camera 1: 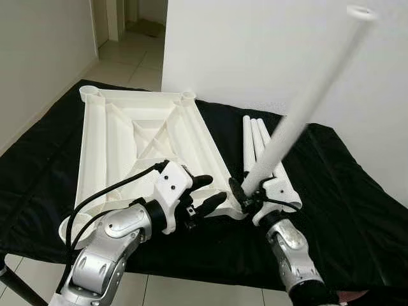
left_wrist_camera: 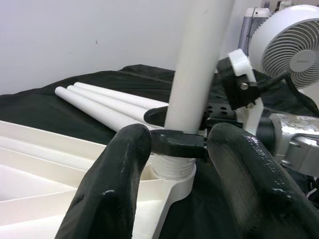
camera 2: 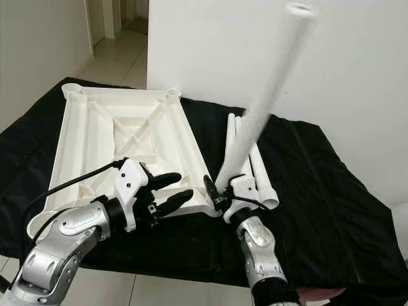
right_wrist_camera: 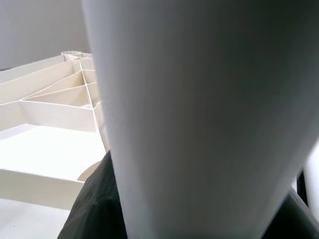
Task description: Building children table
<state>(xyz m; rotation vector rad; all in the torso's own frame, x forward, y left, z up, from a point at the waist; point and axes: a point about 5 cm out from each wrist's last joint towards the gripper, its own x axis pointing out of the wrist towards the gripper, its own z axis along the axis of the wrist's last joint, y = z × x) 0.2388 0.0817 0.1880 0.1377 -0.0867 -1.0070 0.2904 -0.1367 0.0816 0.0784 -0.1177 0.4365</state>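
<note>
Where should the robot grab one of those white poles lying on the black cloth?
Probably around the middle of the outermost lying leg, coming straight down from above. The three legs lie flat, side by side and touching, so only the top and the outer side are free, and a middle grip should keep a long tube balanced.

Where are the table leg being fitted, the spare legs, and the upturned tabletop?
table leg (camera 1: pixel 299 115), left eye view, middle of its raised shaft.
spare legs (camera 1: pixel 250 143), left eye view, on the leftmost tube lying on the black cloth.
upturned tabletop (camera 1: pixel 115 137), left eye view, ribbed underside.
</note>
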